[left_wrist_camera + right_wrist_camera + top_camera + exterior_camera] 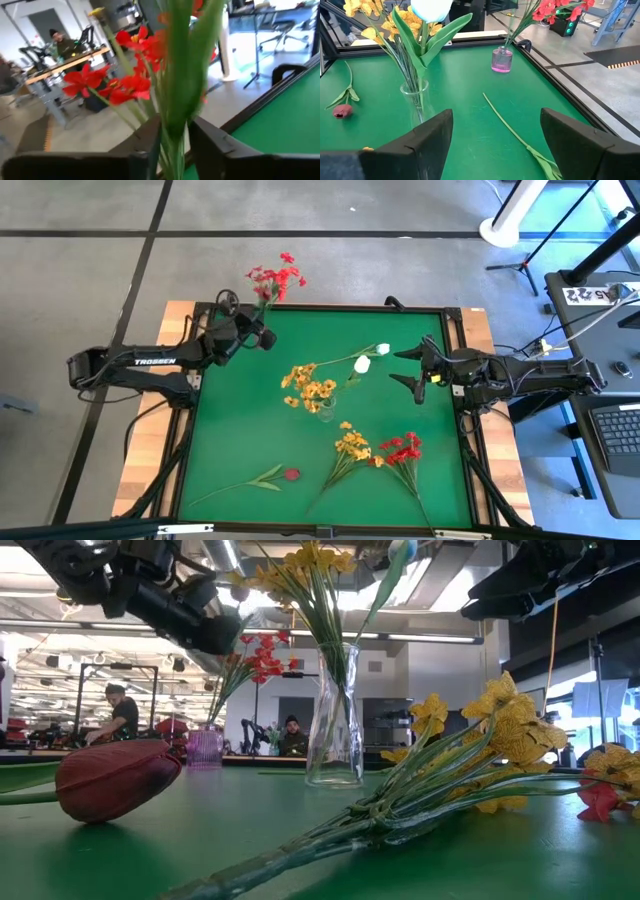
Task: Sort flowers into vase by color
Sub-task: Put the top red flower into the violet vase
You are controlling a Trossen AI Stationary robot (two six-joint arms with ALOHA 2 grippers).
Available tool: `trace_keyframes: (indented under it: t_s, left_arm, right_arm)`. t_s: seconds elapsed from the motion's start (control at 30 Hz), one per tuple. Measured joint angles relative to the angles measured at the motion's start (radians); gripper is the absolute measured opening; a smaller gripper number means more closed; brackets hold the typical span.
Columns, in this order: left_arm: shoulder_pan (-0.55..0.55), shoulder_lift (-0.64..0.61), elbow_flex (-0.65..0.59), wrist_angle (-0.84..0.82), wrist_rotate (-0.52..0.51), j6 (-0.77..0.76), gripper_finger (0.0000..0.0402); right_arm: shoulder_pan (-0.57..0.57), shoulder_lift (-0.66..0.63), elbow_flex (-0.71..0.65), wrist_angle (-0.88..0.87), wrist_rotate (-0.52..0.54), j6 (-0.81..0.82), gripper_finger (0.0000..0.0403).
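Note:
A red flower cluster [278, 278] leans out over the table's far edge, its stems standing in a small pink vase [501, 60] near the far left corner. My left gripper [258, 330] is opening around those stems. A clear glass vase [325, 408] at mid-table holds yellow-orange flowers [305, 385] and a white bloom [362, 364]. A second white flower [383, 348] lies on the mat, its stem [510, 127] running leftward. My right gripper [412, 368] hovers open just right of that bloom, touching nothing. My left gripper has the red cluster's green stems [175, 125] loose between its two parting fingers [150, 142], below the blooms and above the pink vase. The fingers lie across the stems. The cluster stands tilted, blooms [125, 80] beyond the fingers, with its lower end in the vase [203, 748].
Lying on the mat nearer the front are a yellow-orange cluster [350, 445], a red cluster [402, 450] and a dark pink-red bud [291, 474] with its stem. The table has a raised black frame [450, 312]. People [120, 710] sit in the room beyond.

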Motion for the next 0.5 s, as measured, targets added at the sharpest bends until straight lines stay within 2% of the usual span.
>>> trace_keyframes:
  t_s: [0.23, 0.37, 0.5]
  left_arm:
    - [-0.074, -0.068, 0.065, -0.324, -0.152, -0.172, 0.0186]
    - [-0.076, -0.078, 0.106, -0.493, -0.16, -0.292, 0.0228]
    - [-0.064, -0.078, 0.143, -0.589, -0.153, -0.347, 0.0247]
  right_arm:
    - [0.0, 0.0, 0.0, 0.001, 0.0, 0.001, 0.0298]
    - [0.0, 0.0, 0.0, 0.028, 0.0, 0.001, 0.0298]
    - [0.0, 0.0, 0.0, 0.06, -0.002, 0.001, 0.0298]
